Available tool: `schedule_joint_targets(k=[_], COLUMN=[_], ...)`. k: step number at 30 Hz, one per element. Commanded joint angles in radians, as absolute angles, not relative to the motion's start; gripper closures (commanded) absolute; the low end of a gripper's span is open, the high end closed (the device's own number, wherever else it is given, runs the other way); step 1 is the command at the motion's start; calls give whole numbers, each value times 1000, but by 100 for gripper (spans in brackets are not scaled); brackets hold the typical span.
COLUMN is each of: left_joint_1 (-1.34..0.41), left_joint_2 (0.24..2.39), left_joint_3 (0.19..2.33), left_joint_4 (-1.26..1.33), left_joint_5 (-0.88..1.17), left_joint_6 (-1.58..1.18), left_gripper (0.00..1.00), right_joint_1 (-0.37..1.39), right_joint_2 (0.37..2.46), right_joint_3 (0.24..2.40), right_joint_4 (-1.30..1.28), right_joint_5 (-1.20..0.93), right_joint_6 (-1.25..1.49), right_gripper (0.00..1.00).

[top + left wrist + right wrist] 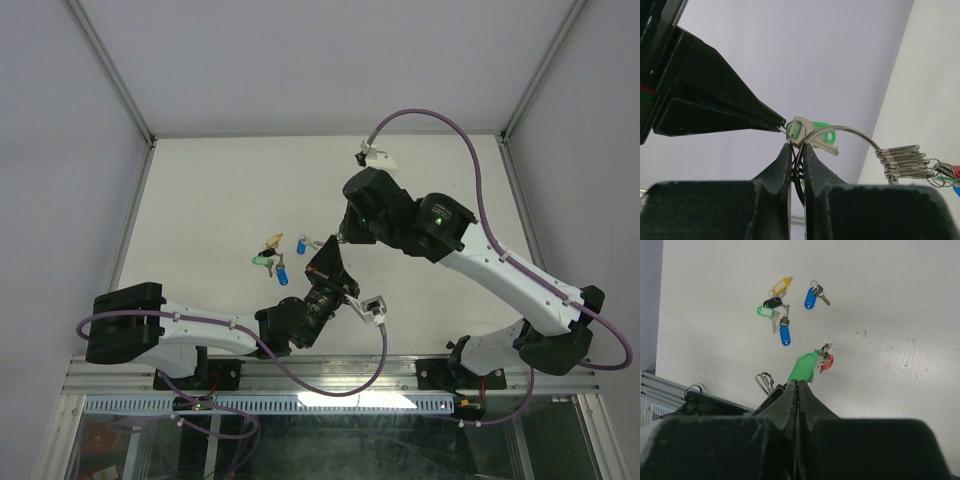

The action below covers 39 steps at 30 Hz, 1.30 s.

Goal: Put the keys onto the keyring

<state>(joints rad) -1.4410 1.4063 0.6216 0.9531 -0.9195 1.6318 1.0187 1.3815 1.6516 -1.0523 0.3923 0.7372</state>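
Keyring pinched by raised left end effector; right end effector pinches green key

Polished silver metal keyring; metal keys with glossy coloured plastic tags; left gripper matt black plastic; desk matt white, faintly speckled

A white table is lying flat, with pale grey walls closing it in on 3 sides. 2 aluminium posts are slanting up from its far corners, the left post and the right post. A slotted metal rail is running along the near edge. Faint scuffs are showing on the tabletop.
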Motion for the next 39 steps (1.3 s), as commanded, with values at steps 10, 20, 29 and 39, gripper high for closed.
schedule_joint_targets(k=[10, 20, 29, 39], left_joint_1=[-1450, -1448, -1448, -1448], left_joint_2=[1407, 1410, 1412, 1414], left_joint_3=[632, 634, 636, 636], left_joint_4=[979, 975, 975, 986], left_joint_5=[-943, -945, -946, -948], left_joint_6=[1608, 1607, 1607, 1611], left_gripper=[100, 100, 100, 100], right_joint_1=[1038, 1050, 1060, 1062], right_joint_2=[1370, 1374, 1377, 1387], right_joint_3=[1711, 1717, 1699, 1683], right_joint_4=[-1032, -1062, -1097, -1094], right_joint_5=[407, 405, 418, 462], right_joint_6=[762, 776, 797, 800], right_gripper=[100, 100, 100, 100])
